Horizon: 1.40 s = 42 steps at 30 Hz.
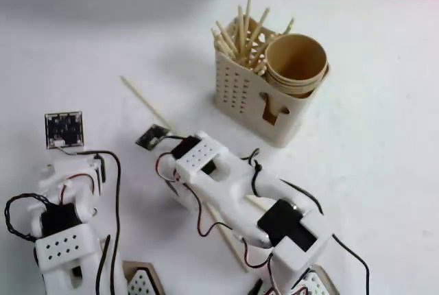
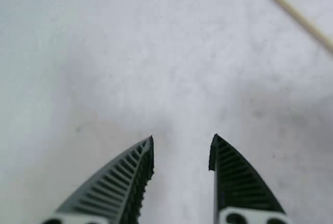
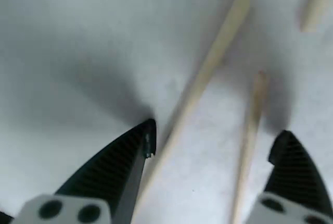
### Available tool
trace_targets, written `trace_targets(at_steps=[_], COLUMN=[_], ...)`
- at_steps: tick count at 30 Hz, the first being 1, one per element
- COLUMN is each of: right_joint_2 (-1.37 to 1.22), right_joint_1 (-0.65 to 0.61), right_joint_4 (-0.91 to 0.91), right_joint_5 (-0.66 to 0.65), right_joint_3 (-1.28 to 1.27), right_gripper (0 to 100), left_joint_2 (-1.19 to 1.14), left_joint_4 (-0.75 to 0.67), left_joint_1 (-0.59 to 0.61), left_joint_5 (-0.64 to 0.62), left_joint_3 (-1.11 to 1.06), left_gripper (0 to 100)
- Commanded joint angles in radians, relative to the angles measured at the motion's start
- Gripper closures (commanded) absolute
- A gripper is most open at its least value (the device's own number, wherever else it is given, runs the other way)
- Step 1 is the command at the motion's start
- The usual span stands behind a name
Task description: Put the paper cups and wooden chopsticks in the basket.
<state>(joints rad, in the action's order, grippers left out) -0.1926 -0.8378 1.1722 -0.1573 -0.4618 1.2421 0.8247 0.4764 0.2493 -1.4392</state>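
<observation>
Basket [image 1: 236, 92]: cream perforated plastic; nested paper cups [image 1: 296, 65] and bundled wooden chopsticks [image 1: 240, 34] inside.
Right gripper [image 3: 217, 133]: ridged jaws wide apart, straddling two loose chopsticks [image 3: 208, 73], gripping nothing.
Left gripper [image 2: 182, 138]: parted, empty, over white table [image 2: 104, 52].

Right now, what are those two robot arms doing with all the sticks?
The robot is tidying up. The basket already holds the paper cups and a bunch of chopsticks. The right gripper is open over two loose chopsticks on the table; they lie between its fingers. The left gripper is open too, over bare table, holding nothing. Another chopstick lies by itself farther off.
</observation>
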Motion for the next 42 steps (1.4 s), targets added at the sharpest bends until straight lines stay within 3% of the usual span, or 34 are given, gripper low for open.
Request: trace_targets(at_steps=[1, 9, 13, 32, 37, 42], right_joint_2=[-0.031, -0.048, -0.036, 0.429, 0.437, 0.437], right_joint_1=[0.008, 0.008, 0.007, 0.039, 0.001, -0.010], right_joint_4=[-0.010, -0.010, -0.004, 0.151, 0.154, 0.085], right_joint_5=[-0.005, -0.008, -0.086, -0.123, -0.074, -0.064], right_joint_3=[0.003, 0.003, 0.011, -0.005, -0.117, -0.247], right_gripper=[82.4, 98.1, 97.8, 97.3, 86.9, 85.7], left_joint_2=[0.019, 0.019, 0.019, 0.019, 0.019, 0.019], left_joint_4=[-0.023, -0.021, -0.021, -0.020, -0.020, -0.020], left_joint_1=[0.008, 0.008, 0.008, 0.008, 0.008, 0.008], left_joint_5=[0.009, 0.009, 0.009, 0.009, 0.009, 0.009], left_joint_3=[0.006, 0.006, 0.006, 0.006, 0.006, 0.006], left_gripper=[82, 82, 82, 82, 82, 82])
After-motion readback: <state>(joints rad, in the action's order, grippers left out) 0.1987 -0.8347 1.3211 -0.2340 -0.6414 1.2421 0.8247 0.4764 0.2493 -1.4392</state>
